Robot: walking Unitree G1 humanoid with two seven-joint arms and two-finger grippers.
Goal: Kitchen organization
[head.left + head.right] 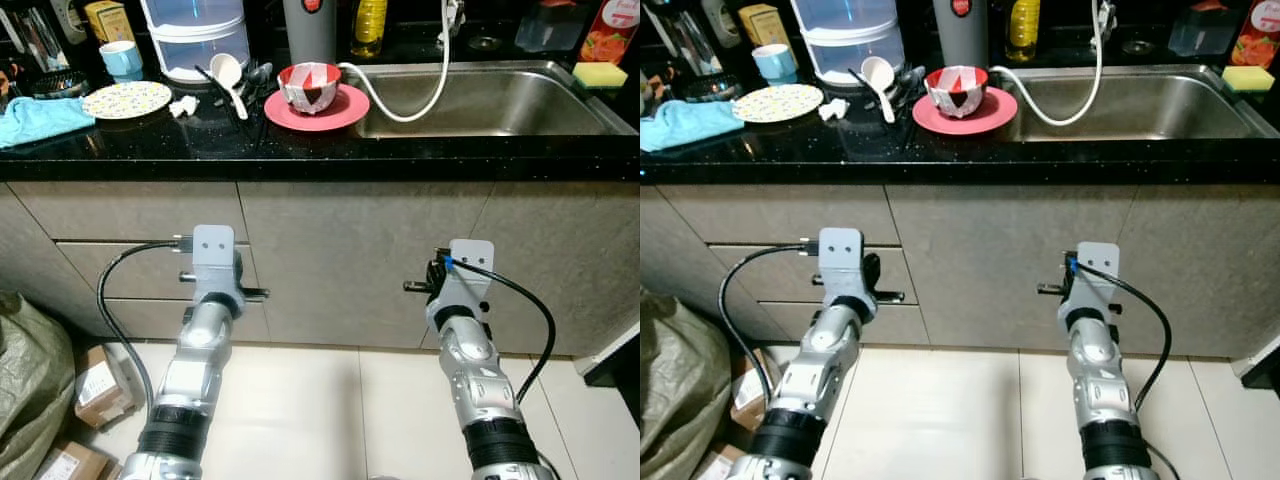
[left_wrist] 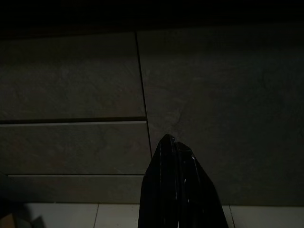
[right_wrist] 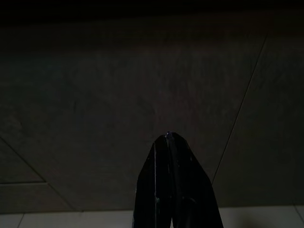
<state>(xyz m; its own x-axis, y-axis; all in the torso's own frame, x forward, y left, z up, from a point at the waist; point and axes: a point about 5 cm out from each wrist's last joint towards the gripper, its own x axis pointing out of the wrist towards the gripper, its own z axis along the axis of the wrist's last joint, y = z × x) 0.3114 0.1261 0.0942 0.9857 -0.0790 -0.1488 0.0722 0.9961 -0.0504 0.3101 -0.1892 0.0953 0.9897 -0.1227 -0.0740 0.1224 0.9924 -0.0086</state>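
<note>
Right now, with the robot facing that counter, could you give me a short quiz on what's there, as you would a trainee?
1. True or false: the bowl sits on a red plate.
2. What does the white hose cross? A. sink B. cup C. floor
3. Fill in: the yellow sponge lies at the sink's ____ corner, by the robot's sides.

Key: 1 true; 2 A; 3 right.

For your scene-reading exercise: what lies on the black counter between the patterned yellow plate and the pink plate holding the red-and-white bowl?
In the left eye view: a crumpled white scrap, then a white spoon among dark utensils.
</note>
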